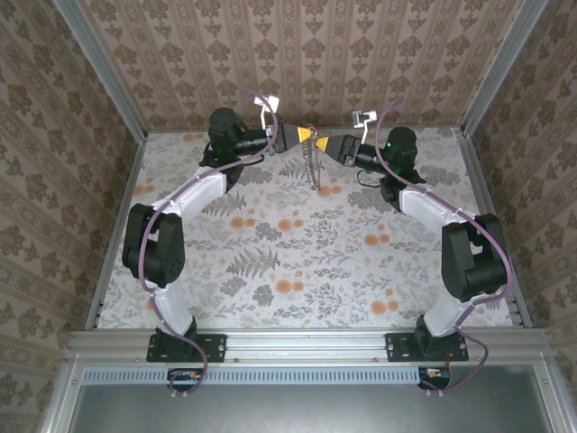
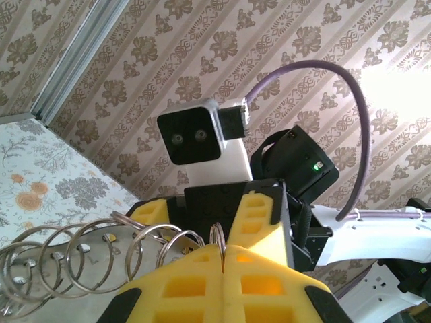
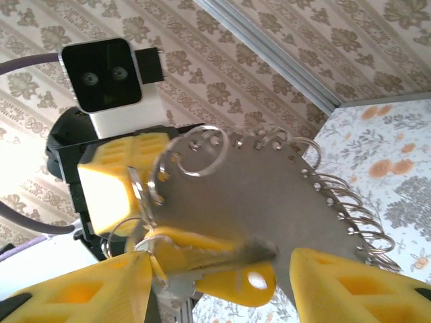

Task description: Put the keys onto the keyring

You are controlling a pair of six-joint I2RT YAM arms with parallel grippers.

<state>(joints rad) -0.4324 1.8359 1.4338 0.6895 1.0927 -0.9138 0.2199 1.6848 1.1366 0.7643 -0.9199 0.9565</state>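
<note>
At the far middle of the table my two grippers meet tip to tip, left gripper (image 1: pixel 307 136) and right gripper (image 1: pixel 328 144). My left gripper (image 2: pixel 223 250) is shut on the keyring (image 2: pixel 218 235), one thin split ring on the rim of a round metal disc (image 3: pixel 269 195). The disc hangs down from it (image 1: pixel 314 168). My right gripper (image 3: pixel 215 282) stands open, its yellow fingers (image 3: pixel 87 293) wide apart. Between them, in front of the disc, hangs a blurred key with a yellow head (image 3: pixel 236 286). I cannot tell whether the key is on a ring.
Several more split rings (image 2: pixel 81 262) line the disc's rim. The floral tabletop (image 1: pixel 297 262) lies below, walled by patterned panels (image 1: pixel 306 54) with aluminium posts at the corners. Purple cables (image 2: pixel 337 121) loop over both wrists.
</note>
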